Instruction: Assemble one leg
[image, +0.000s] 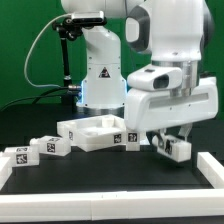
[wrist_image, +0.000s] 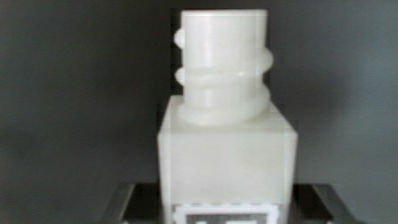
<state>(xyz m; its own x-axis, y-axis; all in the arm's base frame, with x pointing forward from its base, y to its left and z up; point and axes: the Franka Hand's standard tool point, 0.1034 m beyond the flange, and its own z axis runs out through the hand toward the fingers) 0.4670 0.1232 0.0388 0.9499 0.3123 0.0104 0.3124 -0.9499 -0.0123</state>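
**Leg in the claw, right of the square top**

We note the white robot arm (image: 165, 60) bent low at the exterior view's right, over the black surface (image: 110, 172). Its claw (image: 170, 146) is clenched on one short white plastic block-like leg with black-and-white square tags (image: 178, 151). The leg sits between the two fingers, low over the surface. We cannot tell whether it touches.

In the wrist view the same leg (wrist_image: 228, 140) fills the frame. It has a plain square block body and a rounded, ridged peg at the end away from the claw. A tag (wrist_image: 231, 212) shows in part at the gripped end.

Toward the exterior view's left of the claw, and near it, lies the large white tray-like square top (image: 98, 133). It lies flat, with tags on its near wall.

Farther left, well apart from the claw, loose white tagged pegs (image: 45, 150) lie clustered on the surface.

A low white rail (image: 214, 171) edges the surface at the near and right sides.
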